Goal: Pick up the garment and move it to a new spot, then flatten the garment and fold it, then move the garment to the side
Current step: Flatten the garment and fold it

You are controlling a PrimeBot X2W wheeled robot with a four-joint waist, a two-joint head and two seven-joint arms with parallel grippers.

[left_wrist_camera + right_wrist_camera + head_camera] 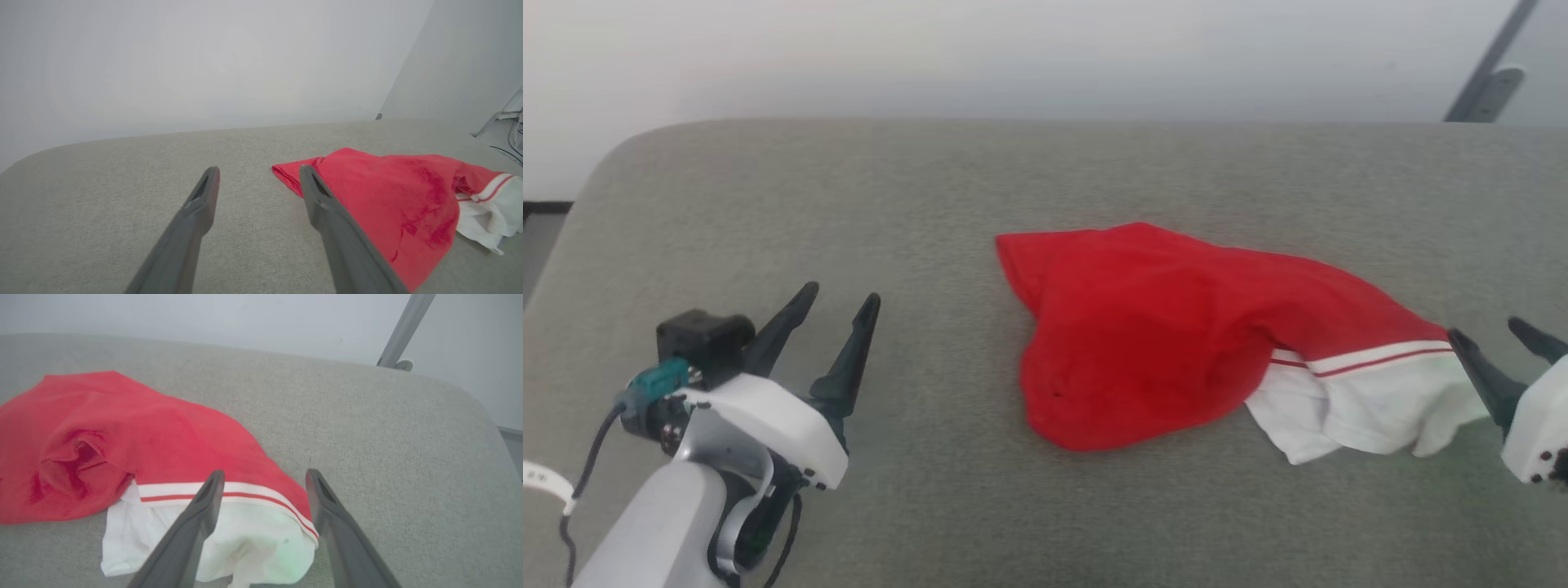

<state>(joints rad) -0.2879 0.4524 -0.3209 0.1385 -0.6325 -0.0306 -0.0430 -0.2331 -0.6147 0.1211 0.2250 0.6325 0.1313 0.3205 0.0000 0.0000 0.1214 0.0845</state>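
Garment [1152,343] lies crumpled on grey padded surface [849,188]: red body heaped, white sleeve end with striped band toward my right. My right gripper [1485,328] sits at that white end, fingers spread wide, nothing clamped. From wrist, white cloth shows between and below fingers; contact unclear. My left gripper [842,292] hangs well left of garment, fingers wide, empty.

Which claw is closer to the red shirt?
The right claw, right at the white sleeve of the shirt. The left claw sits farther off over bare grey cushion.
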